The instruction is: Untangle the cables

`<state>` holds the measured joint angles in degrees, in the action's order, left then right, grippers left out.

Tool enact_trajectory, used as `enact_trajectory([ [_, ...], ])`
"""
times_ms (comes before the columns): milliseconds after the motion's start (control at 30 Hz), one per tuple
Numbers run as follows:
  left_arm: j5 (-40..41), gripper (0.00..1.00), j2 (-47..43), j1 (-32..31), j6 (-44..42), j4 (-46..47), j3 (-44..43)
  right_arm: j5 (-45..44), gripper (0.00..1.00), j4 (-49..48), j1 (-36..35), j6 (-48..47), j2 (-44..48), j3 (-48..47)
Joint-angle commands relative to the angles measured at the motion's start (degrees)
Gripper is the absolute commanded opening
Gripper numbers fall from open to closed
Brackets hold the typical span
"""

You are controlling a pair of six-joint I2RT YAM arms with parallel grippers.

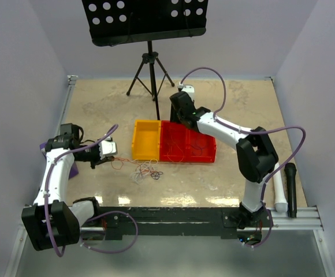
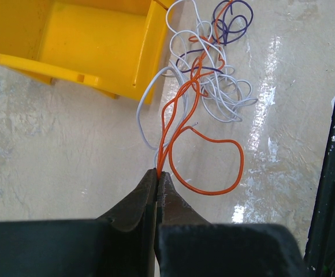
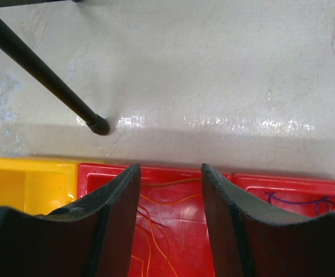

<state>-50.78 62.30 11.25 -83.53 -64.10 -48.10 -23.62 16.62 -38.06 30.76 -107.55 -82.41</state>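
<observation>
A tangle of thin cables [image 1: 145,171] in orange, white and purple lies on the table in front of the yellow bin [image 1: 145,140]. In the left wrist view the tangle [image 2: 208,69] lies ahead of my left gripper [image 2: 157,173], which is shut on an orange cable [image 2: 213,167] that loops back into the pile. My left gripper [image 1: 111,157] sits left of the pile. My right gripper [image 3: 168,168] is open and empty above the middle red bin [image 3: 182,231], which holds loose orange wires [image 3: 150,225]. A purple wire [image 3: 297,199] lies in the right red bin.
The red bins [image 1: 188,142] stand in a row right of the yellow bin. A black tripod [image 1: 150,72] with a perforated stand is at the back; one foot [image 3: 100,125] is near my right gripper. A black and a white bar [image 1: 287,187] lie at the right edge.
</observation>
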Motion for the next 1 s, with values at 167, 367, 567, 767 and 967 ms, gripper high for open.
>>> enact_trajectory([
  [167, -1.2, 0.00, -0.1, 0.3, -0.8, 0.4, 0.0, 0.8, 0.32, -4.7, 0.3, -1.6, 1.2, -0.5],
  [367, -0.8, 0.00, -0.9, 0.4, -0.5, 1.1, 0.8, 1.1, 0.25, -5.4, 0.3, -0.4, 2.7, 3.0],
  [567, -0.8, 0.00, -0.7, 0.4, -0.4, 1.3, 0.8, 2.3, 0.20, -6.0, 0.2, 0.3, 3.1, 5.6],
  [767, -0.5, 0.00, -0.9, 0.3, -0.4, 1.5, 1.1, 3.1, 0.17, -6.8, -0.7, 1.2, 4.1, 8.3],
  [967, -1.5, 0.00, -0.8, 0.3, -0.4, 1.3, 0.8, 1.6, 0.19, -6.7, -3.0, 2.1, 5.3, 9.7],
])
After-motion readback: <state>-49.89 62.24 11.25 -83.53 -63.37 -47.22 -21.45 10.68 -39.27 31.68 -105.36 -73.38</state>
